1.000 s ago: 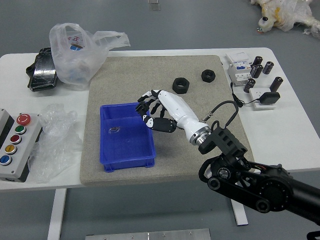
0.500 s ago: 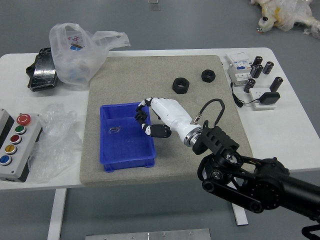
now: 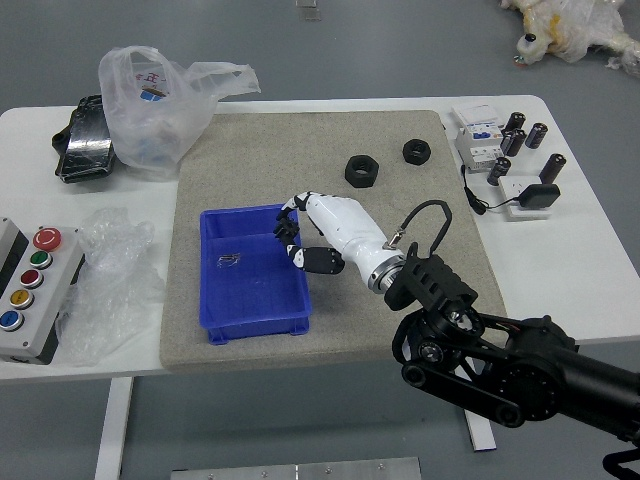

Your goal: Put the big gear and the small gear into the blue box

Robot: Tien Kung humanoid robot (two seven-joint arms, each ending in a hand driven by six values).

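The blue box (image 3: 254, 330) lies on the grey-beige mat, left of centre, with a small metallic item (image 3: 228, 260) inside. My right hand (image 3: 290, 240) hangs over the box's upper right edge. Its fingers curl down close to the thumb, and a small black part shows between them; the palm is hidden. Farther back on the mat are two dark ring-shaped parts. The larger one (image 3: 361, 171) is up and to the right of my hand, and the smaller (image 3: 416, 152) lies beyond it to the right. My left hand is out of view.
At the left are a button panel (image 3: 37, 290), crumpled clear plastic (image 3: 110, 280), a plastic bag (image 3: 160, 115) and a black packet (image 3: 85, 145). Black cylinders (image 3: 554, 168) and white devices (image 3: 480, 145) stand at the back right.
My right hand has moved slightly down and left over the box's edge, and its fingers have opened somewhat. Over the last half second it has barely shifted. Box and rings have stayed put.
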